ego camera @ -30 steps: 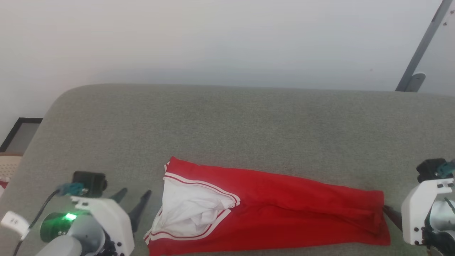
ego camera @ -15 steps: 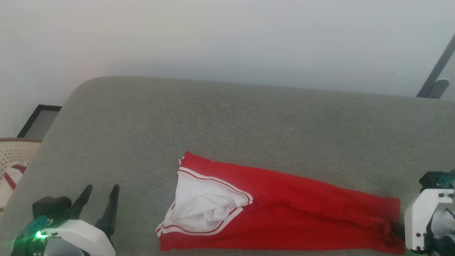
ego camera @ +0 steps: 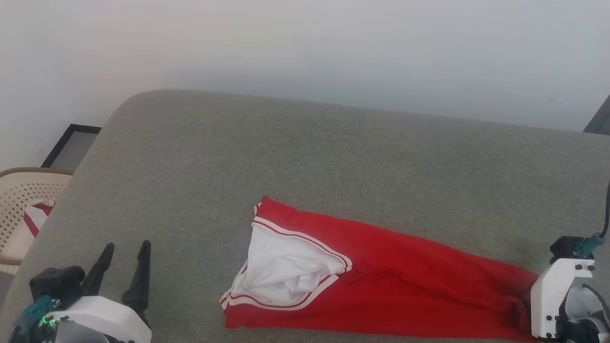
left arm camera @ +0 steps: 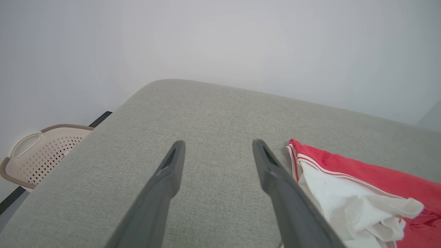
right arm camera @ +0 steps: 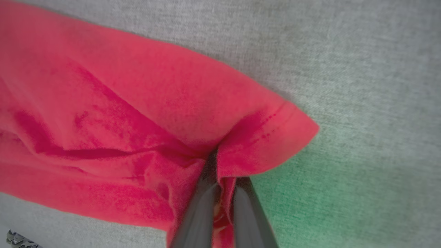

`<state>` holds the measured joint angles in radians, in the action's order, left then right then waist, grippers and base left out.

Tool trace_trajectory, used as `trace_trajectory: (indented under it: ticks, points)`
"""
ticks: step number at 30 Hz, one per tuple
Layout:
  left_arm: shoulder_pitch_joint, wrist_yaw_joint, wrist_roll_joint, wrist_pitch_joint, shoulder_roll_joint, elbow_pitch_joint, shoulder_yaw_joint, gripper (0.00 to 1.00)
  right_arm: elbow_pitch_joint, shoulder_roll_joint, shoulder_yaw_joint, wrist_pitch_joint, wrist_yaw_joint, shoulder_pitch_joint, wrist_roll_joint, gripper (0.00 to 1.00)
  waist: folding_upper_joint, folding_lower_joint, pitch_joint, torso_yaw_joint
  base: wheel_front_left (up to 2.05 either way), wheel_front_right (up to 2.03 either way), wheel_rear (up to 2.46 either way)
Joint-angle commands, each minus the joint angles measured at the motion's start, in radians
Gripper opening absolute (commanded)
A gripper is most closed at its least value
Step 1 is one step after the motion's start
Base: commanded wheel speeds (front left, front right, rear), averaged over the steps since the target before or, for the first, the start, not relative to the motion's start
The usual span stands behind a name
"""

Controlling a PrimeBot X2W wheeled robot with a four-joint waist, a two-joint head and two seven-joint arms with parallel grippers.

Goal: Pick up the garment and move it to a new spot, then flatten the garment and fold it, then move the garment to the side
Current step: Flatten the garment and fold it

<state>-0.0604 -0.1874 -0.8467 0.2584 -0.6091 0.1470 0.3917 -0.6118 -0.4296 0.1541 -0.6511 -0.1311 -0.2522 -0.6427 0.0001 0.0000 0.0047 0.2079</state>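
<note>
- Red jersey garment [ego camera: 405, 290], white stripe-trimmed sleeve showing — folded into a long narrow band.
- Lies along the grey fabric cushion [ego camera: 333, 157] — sleeve end leftward.

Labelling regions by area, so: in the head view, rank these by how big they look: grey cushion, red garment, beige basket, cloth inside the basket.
1. grey cushion
2. red garment
3. beige basket, partly hidden by the cushion and the view's edge
4. cloth inside the basket

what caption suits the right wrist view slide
The right gripper pinches the hem of the red garment on grey upholstery.
</note>
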Motion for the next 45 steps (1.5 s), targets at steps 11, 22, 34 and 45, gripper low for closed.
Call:
trace_trajectory:
  ticks: [11,22,34,45]
  points:
    - [0.031,0.012,0.034,0.007,0.023,-0.010,-0.045,1.00,-0.028,-0.092,0.074,0.101,0.002,-0.041,-0.065,0.00,-0.0001,0.0000,0.019,-0.020,0.00,0.00,0.00]
    - [0.012,0.018,0.052,0.007,0.040,-0.010,-0.061,1.00,-0.133,-0.228,0.024,0.184,0.002,-0.115,-0.026,0.00,-0.0001,0.0000,0.046,-0.079,0.00,0.00,0.00]
    - [0.000,0.032,0.061,0.007,0.054,0.004,-0.062,1.00,-0.009,-0.222,0.107,0.208,0.001,-0.126,-0.066,0.00,-0.0001,0.0000,0.041,-0.115,0.00,0.00,0.00]
    - [-0.006,0.040,0.068,0.002,0.052,0.005,-0.049,1.00,0.326,-0.161,0.231,0.132,0.001,-0.071,-0.156,0.00,-0.0001,0.0000,0.022,-0.087,0.00,0.00,0.00]
